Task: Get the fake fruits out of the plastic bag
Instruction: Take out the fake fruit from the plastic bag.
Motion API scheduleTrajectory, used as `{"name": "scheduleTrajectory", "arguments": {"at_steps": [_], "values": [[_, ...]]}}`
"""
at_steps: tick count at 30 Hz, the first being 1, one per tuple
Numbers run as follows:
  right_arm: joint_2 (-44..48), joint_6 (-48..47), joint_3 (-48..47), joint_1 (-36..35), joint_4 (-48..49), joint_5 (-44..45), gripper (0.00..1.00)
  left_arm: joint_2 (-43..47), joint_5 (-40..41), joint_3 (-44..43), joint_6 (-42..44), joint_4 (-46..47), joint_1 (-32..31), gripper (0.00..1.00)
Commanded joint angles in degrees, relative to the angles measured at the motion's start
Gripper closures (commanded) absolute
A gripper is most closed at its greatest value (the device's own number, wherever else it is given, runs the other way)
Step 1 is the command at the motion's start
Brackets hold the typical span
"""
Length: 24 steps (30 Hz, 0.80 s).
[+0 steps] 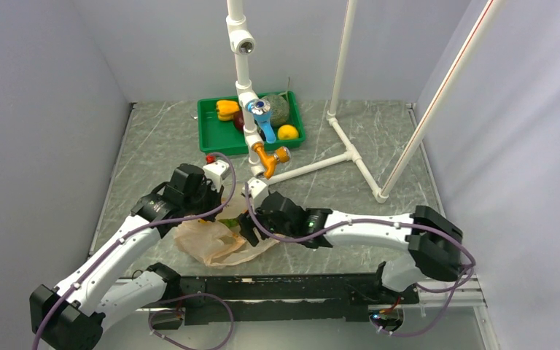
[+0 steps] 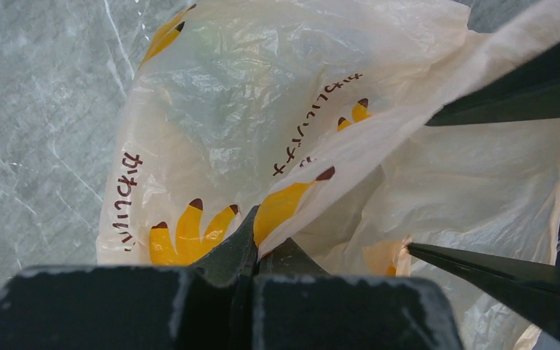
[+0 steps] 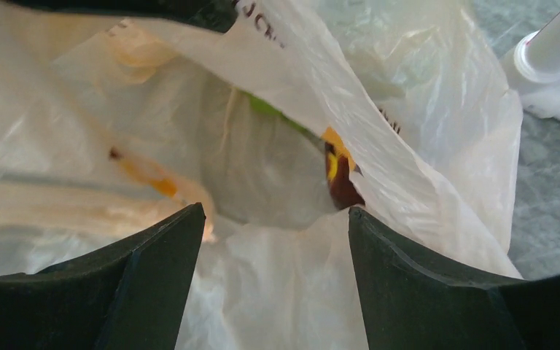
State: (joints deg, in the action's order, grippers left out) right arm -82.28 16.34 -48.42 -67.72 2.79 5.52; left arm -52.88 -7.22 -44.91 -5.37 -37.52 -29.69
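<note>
The peach-beige plastic bag with banana prints lies crumpled between my two arms. My left gripper is shut on a fold of the bag's edge, seen at its fingertips in the left wrist view. My right gripper is open at the bag's mouth, its fingers spread over the plastic with nothing between them. Inside the bag a sliver of green shows; I cannot tell which fruit it is. A yellow round fruit and a maroon one lie in the green tray.
The tray at the back also holds a netted melon and a yellow-orange pepper. A white pipe frame with a blue and orange valve stands just behind the grippers. Grey walls close in on both sides.
</note>
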Motion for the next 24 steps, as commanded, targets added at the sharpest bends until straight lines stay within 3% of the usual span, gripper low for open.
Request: {"name": "scheduleTrajectory", "arguments": {"at_steps": [1, 7, 11, 17, 20, 24], "values": [[-5.27, -1.82, -7.53, -0.66, -2.30, 6.32, 0.25, 1.82, 0.11, -0.71, 0.16, 1.45, 0.13, 1.00], [-8.89, -2.52, -10.70, -0.81, -2.23, 8.62, 0.26, 6.43, -1.64, 0.14, 0.61, 3.23, 0.14, 1.00], [-12.21, -2.66, -12.34, -0.81, -4.91, 13.78, 0.38, 8.58, -1.60, 0.51, 0.55, 3.83, 0.13, 1.00], [-13.46, -2.11, -11.07, -0.53, -5.79, 19.12, 0.45, 8.57, -0.10, 0.28, 0.53, 3.33, 0.11, 1.00], [-12.97, -2.29, -9.49, 0.25, -4.17, 20.14, 0.38, 8.85, 0.45, 0.26, 0.51, 3.36, 0.16, 1.00], [-14.04, -5.28, -9.32, 0.44, -3.05, 20.80, 0.17, 8.92, -0.69, 0.52, 0.66, 3.76, 0.12, 1.00]]}}
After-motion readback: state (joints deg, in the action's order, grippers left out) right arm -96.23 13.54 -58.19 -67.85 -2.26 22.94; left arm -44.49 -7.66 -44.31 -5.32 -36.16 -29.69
